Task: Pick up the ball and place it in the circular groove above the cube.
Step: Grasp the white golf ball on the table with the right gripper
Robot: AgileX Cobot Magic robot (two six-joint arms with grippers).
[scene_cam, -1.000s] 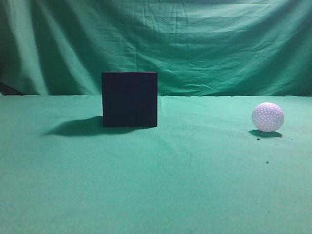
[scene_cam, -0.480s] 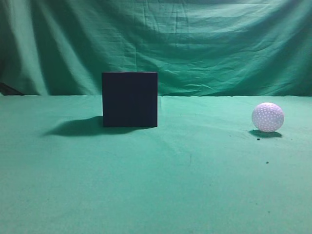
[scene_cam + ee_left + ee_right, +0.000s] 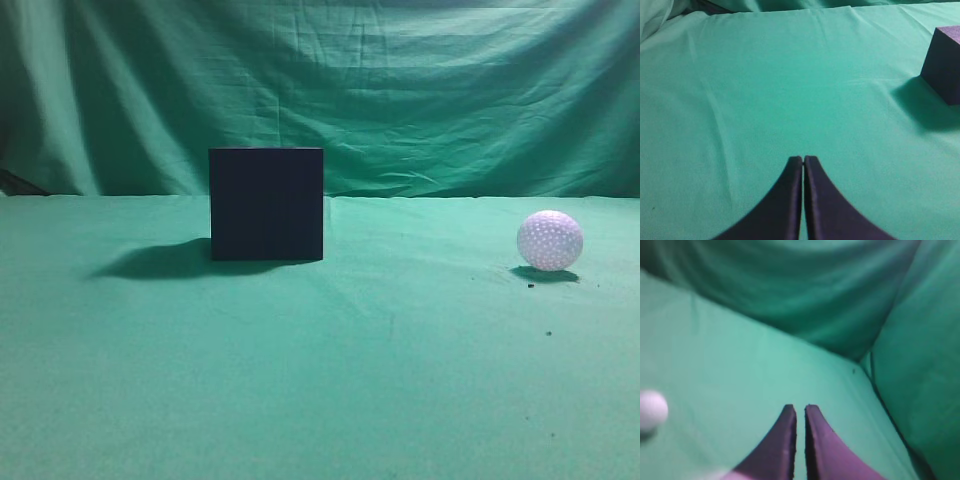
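Nearest to each wrist camera, the 2 grippers showed only their dark, curved fingers. The left gripper [image 3: 803,159] had its jaws pressed together with no real gap, holding nothing and hanging above bare green cloth [image 3: 765,90]. The right gripper [image 3: 800,409] was nearly closed too — just a thin slit between its tips — and likewise held nothing.

Farther out, the ball [image 3: 549,240] sat on the cloth at the right of the exterior view, a small white sphere with a dimpled surface and a faint pink cast, a soft shadow under it. In the right wrist view it appeared as a blurred pale blob [image 3: 651,411] at the left edge, well apart from the fingertips.

The cube [image 3: 266,204] stood left of centre and slightly farther back — matte, almost black, sharp-edged, much bigger than the ball and well apart from it. Its corner showed at the right edge of the left wrist view [image 3: 944,64].

Behind everything hung a wrinkled green backdrop [image 3: 400,90].
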